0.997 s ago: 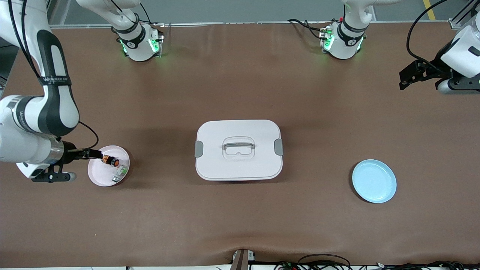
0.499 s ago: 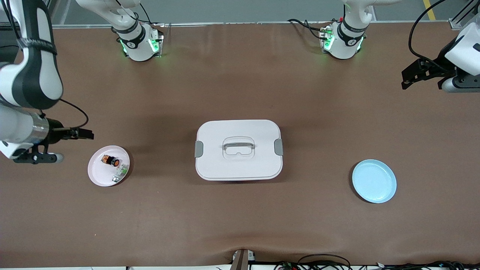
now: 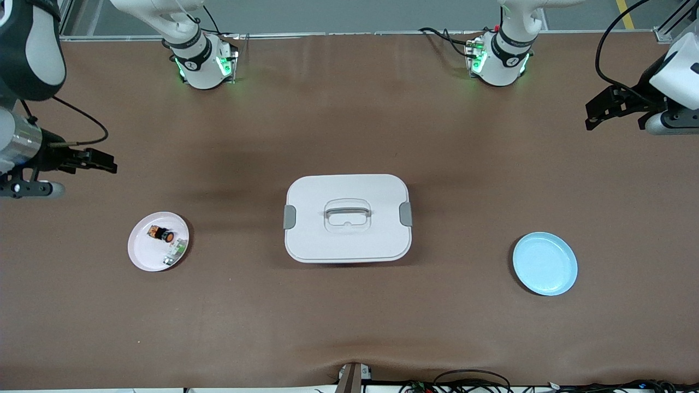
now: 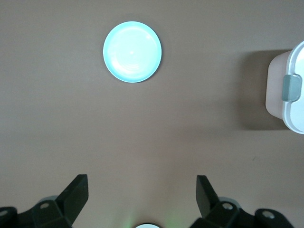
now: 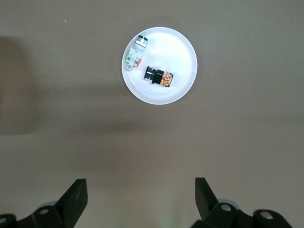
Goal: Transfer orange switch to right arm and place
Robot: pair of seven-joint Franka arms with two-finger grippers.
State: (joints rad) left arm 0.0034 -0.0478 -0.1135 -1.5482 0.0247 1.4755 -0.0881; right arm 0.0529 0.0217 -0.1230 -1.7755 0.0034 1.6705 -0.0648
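The orange switch (image 3: pixel 161 235) lies on its side on a small pink plate (image 3: pixel 141 252) toward the right arm's end of the table. It also shows in the right wrist view (image 5: pixel 159 77), on the plate (image 5: pixel 183 57). My right gripper (image 3: pixel 106 162) is open and empty, up in the air over bare table beside the plate; its fingers (image 5: pixel 76 197) stand wide apart. My left gripper (image 3: pixel 594 112) is open and empty, waiting over the table's edge at the left arm's end; its fingers (image 4: pixel 77 192) are wide apart.
A small white-and-green part (image 3: pixel 175 252) lies on the same pink plate, nearer to the front camera than the switch. A white lidded box (image 3: pixel 348 218) with a handle stands mid-table. An empty light blue plate (image 3: pixel 545 263) sits toward the left arm's end.
My right gripper has let go of the orange switch on the pink plate and drawn up and away from it. The switch stays on the plate. The left arm has barely shifted.
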